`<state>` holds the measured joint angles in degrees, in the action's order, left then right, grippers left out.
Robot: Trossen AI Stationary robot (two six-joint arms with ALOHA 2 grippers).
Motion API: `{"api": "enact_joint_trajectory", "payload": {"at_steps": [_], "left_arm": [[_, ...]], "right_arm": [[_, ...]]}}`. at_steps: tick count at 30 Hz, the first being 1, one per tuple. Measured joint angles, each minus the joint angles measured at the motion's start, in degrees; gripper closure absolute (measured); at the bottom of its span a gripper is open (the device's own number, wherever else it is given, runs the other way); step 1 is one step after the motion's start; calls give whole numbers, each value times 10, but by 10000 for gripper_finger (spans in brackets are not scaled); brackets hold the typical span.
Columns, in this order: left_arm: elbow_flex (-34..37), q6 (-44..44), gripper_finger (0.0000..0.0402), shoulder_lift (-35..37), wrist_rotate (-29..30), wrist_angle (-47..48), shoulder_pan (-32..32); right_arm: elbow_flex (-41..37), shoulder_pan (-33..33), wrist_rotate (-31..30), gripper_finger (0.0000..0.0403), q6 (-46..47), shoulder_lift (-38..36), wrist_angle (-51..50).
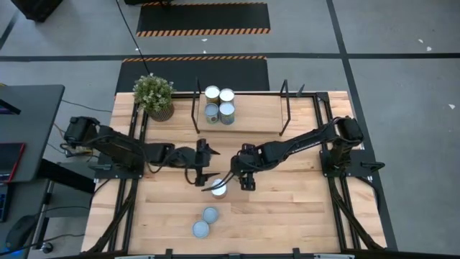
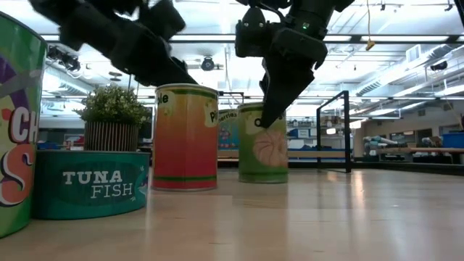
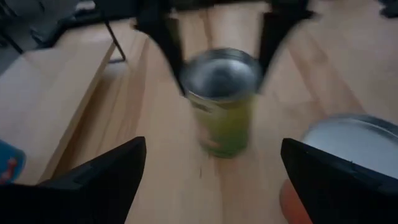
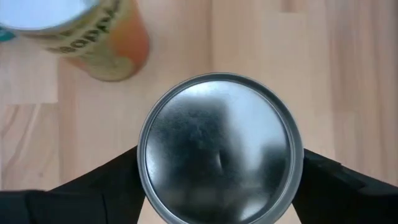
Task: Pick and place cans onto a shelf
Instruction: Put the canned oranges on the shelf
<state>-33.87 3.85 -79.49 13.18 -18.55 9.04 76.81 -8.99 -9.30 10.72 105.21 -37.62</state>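
My right gripper (image 1: pixel 243 178) reaches down over a green-labelled can (image 2: pixel 262 148) that stands on the table, and is open around it; the can's silver top (image 4: pixel 221 155) fills the right wrist view. My left gripper (image 1: pixel 203 167) is open and empty just left of it, its fingers (image 3: pixel 93 180) wide apart and facing the green can (image 3: pixel 224 99). An orange can (image 1: pixel 218 188) stands on the table beside both grippers. The shelf (image 1: pixel 251 108), at the table's far edge, carries several cans (image 1: pixel 219 103). My right gripper has the green can between its two open fingers, one on each side of the upper wall just below the rim (image 3: pixel 186 87). The fingers (image 2: pixel 272 101) come from above, pointing down. The can stands upright, and its base appears to rest on the table.
A low can and a tall can stand nearer the table's front edge; one reads tuna fish (image 2: pixel 90 185). A potted plant (image 1: pixel 154 96) stands at the far left beside the shelf's black rods (image 1: pixel 195 108). The shelf's right half is bare plank.
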Motion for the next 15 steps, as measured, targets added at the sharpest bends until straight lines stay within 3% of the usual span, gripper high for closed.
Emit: {"api": "enact_joint_trajectory", "payload": {"at_steps": [9,15], "left_arm": [[105,-11,24,129,17,-68,-2],[158,-21,24,224,17,-80,-1]], "right_arm": [[1,76,-32,73,-48,-88,-10],[1,153,-30,71,-96,-103,-16]]}}
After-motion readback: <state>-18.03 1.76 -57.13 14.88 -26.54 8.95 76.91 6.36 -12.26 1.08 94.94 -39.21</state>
